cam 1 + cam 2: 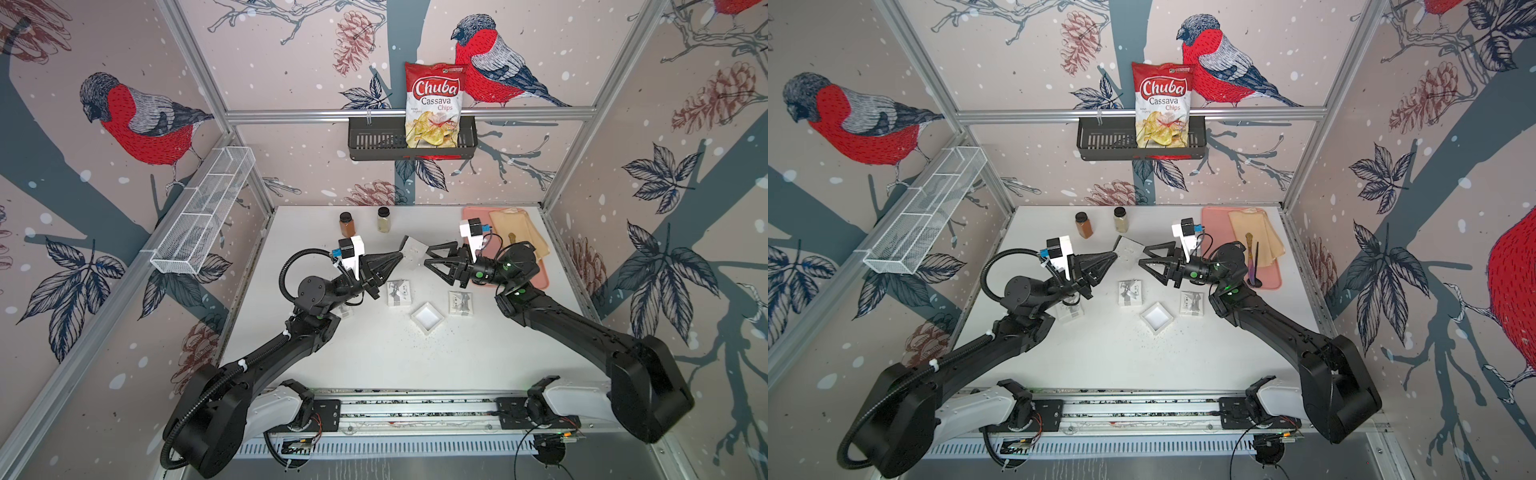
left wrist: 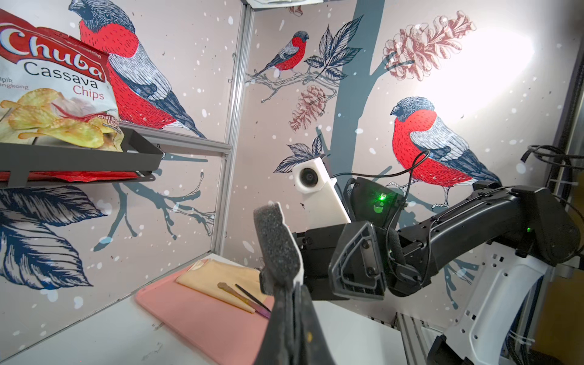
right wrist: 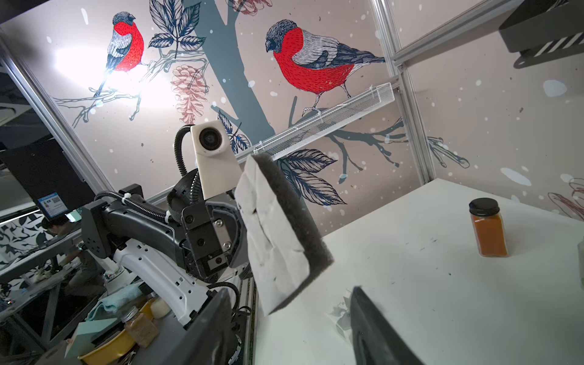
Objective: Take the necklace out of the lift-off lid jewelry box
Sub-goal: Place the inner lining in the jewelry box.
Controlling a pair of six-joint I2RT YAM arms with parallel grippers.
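Note:
My left gripper (image 1: 401,254) (image 2: 289,287) is shut on one edge of a square insert pad (image 1: 415,251) (image 3: 278,240), white card on grey foam, and holds it in the air over the middle of the table. My right gripper (image 1: 428,255) (image 3: 290,289) faces it with its jaws open. The pad's free corner hangs just in front of them and is not gripped. The open white box base (image 1: 428,318) lies empty on the table. A white lid with a ribbon (image 1: 399,292) lies beside it. The necklace is hidden in every view.
Another ribboned white box (image 1: 460,302) lies right of the base, and a small box (image 1: 1071,311) sits under my left arm. Two spice jars (image 1: 345,224) (image 1: 384,219) stand at the back. A pink tray (image 1: 536,274) with a cloth is at the right. A black basket (image 1: 374,139) holds a chips bag.

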